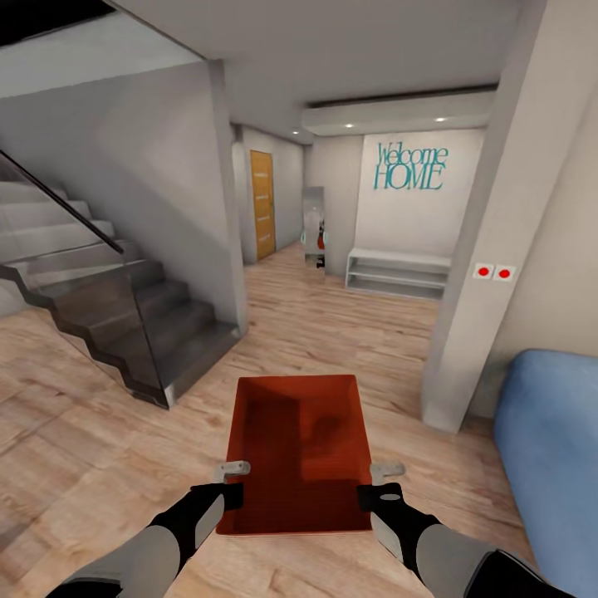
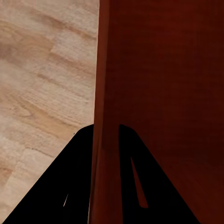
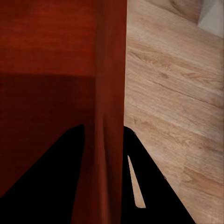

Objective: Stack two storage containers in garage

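Ahead, the light wood plank floor (image 1: 332,332) of the living room runs from the robot toward a hallway, with a grey staircase (image 1: 124,324) to the left, a white pillar (image 1: 490,274) and the corner of a blue sofa (image 1: 548,432) to the right, and at the far end a white wall with teal "Welcome HOME" lettering (image 1: 411,166) above a low white shelf unit (image 1: 399,272), and an orange-wood door (image 1: 262,203) further left. Closer in, one orange-red storage container (image 1: 299,448) hangs between the two arms, clear of the planks, its open top up and its long axis pointing straight away from the robot toward the hallway. The left gripper (image 1: 231,482) grips the left long wall and the right gripper (image 1: 384,484) the right one, both toward the container's near end. Each wrist view shows the wall running up between two dark fingers, one inside and one outside, so both pairs of jaws are closed on the rim. Neither arm is nearer; the load sits centred, and carrying it on likely depends on keeping both sides level.
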You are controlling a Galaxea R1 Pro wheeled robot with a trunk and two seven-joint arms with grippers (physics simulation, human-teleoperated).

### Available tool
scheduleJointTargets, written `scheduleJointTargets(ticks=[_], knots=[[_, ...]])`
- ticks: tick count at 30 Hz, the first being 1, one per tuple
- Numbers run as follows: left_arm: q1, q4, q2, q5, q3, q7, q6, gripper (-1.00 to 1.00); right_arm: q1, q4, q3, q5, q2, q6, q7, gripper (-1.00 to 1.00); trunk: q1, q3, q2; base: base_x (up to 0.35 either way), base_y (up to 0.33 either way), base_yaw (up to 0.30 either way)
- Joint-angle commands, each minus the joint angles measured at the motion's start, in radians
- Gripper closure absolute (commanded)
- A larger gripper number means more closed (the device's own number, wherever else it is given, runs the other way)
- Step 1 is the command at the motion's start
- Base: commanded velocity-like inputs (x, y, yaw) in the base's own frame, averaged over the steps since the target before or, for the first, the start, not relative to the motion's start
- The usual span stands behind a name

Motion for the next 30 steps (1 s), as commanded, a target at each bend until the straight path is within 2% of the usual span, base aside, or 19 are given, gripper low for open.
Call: scheduleJointTargets(ticks=[1,30], knots=[[-0.001,-0.005,0.002,-0.005,0.003,0.012,0.007,1.0,-0.001,0.004,0.001,-0.016,-0.001,0.0,-0.007,1.0,0.001,-0.002,-0.002,0.322,0.0,0.0],[-0.001,-0.005,0.002,-0.005,0.003,0.011,0.006,1.0,-0.001,0.004,0.001,-0.016,0.0,0.0,-0.007,1.0,0.001,-0.002,-0.002,0.322,0.0,0.0]])
